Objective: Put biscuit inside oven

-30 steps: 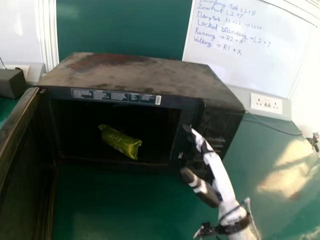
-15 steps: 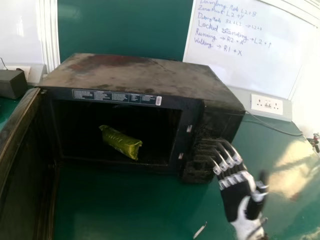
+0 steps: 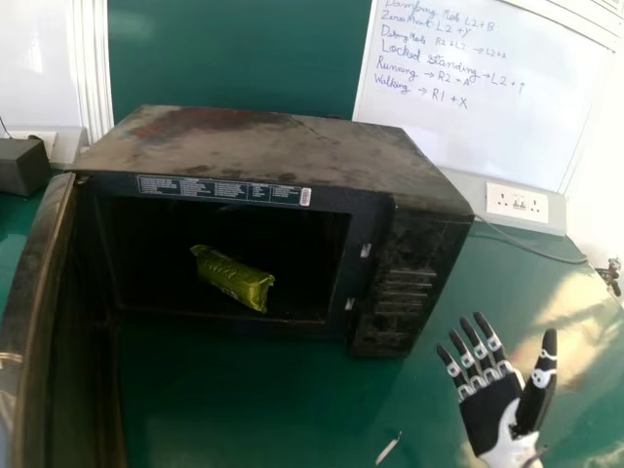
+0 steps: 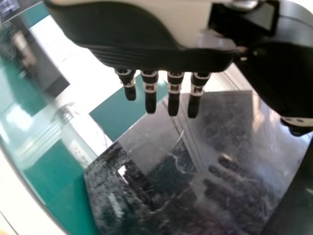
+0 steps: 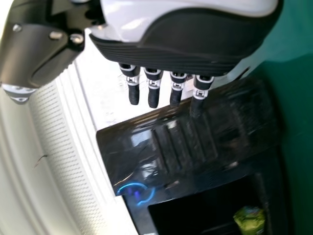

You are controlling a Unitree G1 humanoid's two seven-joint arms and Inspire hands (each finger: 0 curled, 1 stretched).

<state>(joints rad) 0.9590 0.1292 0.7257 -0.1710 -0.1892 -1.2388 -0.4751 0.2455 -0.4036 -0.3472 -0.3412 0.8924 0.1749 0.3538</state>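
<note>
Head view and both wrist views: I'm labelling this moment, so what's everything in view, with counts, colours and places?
Boxy microwave oven: 1, black, on the table
Hinged oven door: 1, dark, open at the oven's left
Shiny biscuit packet: 1, yellow-green, inside the oven
Flat table: 1, green, beneath the oven
Handwritten whiteboard: 1, white, behind right
Rectangular socket plate: 1, white, below the whiteboard
Box-shaped object: 1, dark grey, far left
Thin stick-like object: 1, pale, front of table
Right hand: 1, black and white, right of the oven
Left hand: 1, black and white, left wrist view
</note>
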